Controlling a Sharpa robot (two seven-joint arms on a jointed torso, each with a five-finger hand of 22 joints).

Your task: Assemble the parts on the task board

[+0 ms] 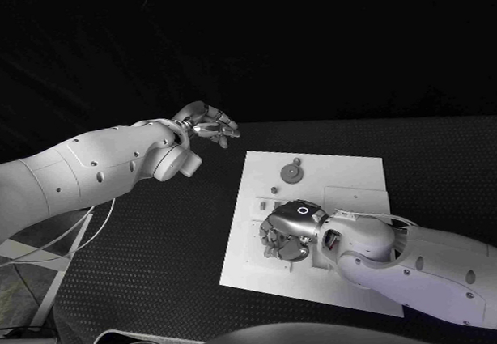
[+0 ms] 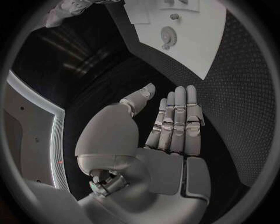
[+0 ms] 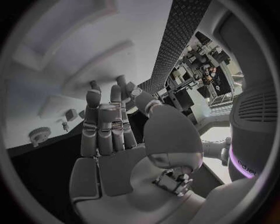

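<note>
Task board (image 1: 320,183) lies under the right hand (image 1: 287,233), fingers closed on a small part; left hand (image 1: 206,124) hovers open, well off it.

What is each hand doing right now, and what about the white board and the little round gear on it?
left hand: open, fingers straight and together, holding nothing, raised off the task board beyond its far left corner.
right hand: closed, holding a small part, fingers curled over the board's near left part.
task board: lying flat on the table.
round gear part: lying on the board's far end, nothing touching it.
</note>
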